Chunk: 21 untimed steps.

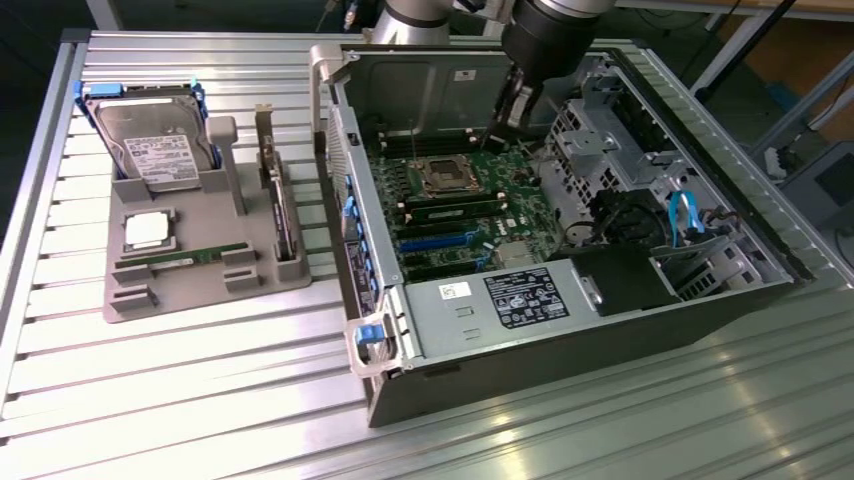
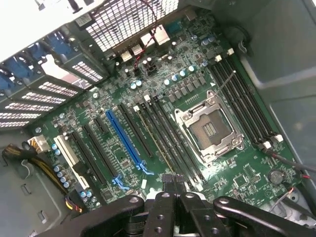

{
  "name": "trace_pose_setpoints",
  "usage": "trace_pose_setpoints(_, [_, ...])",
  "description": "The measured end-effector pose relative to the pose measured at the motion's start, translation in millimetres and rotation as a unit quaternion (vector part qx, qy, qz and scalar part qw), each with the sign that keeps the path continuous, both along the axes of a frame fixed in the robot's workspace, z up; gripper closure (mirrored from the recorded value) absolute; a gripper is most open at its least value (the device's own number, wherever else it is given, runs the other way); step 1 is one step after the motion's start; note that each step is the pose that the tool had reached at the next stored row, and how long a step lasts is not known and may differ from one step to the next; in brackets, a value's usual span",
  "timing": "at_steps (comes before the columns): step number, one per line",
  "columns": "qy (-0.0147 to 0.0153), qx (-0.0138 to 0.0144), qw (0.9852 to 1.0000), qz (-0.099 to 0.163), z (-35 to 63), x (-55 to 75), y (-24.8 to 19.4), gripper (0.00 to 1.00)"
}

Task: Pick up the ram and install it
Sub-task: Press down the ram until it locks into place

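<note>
Ram [image 1: 184,259] lies in the gray tray outside; closed hand [image 2: 170,195] hovers over the motherboard [image 2: 163,113].

Ram [image 1: 183,259]: long, narrow green circuit-board stick. Lies flat in a shallow recess of the grey parts tray, near the square processor chip, outside the computer case.

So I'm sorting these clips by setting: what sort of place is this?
Most likely a robotics lab or test bench for computer assembly. An open desktop computer case lies on a slatted aluminium table, its motherboard exposed, beside a grey holder tray with a hard drive and other parts.
</note>
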<state>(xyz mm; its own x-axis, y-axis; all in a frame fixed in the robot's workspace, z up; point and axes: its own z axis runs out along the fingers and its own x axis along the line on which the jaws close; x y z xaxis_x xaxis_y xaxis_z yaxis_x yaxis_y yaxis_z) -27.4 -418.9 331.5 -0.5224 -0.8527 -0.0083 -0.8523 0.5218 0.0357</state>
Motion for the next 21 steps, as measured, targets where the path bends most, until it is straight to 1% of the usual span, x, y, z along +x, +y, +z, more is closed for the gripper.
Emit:
trace_pose_setpoints(5, [0.0,0.0,0.9998,-0.02,0.0,0.0,0.0,0.9])
trace_pose_setpoints(8, [0.0,0.0,0.9994,-0.036,0.0,0.0,0.0,0.9])
trace_pose_setpoints(11, [0.0,0.0,0.9983,-0.058,0.0,0.0,0.0,0.9])
trace_pose_setpoints(13, [0.0,0.0,0.9972,-0.074,0.0,0.0,0.0,0.9])
trace_pose_setpoints(16, [0.0,0.0,0.9963,-0.086,0.0,0.0,0.0,0.9])
trace_pose_setpoints(17, [0.0,0.0,0.9956,-0.094,-0.1,0.0,0.0,0.9])
trace_pose_setpoints(19, [0.0,0.0,0.9947,-0.103,-0.1,0.0,0.0,0.9])
trace_pose_setpoints(21, [0.0,0.0,0.9935,-0.114,-0.1,0.0,0.0,0.9])
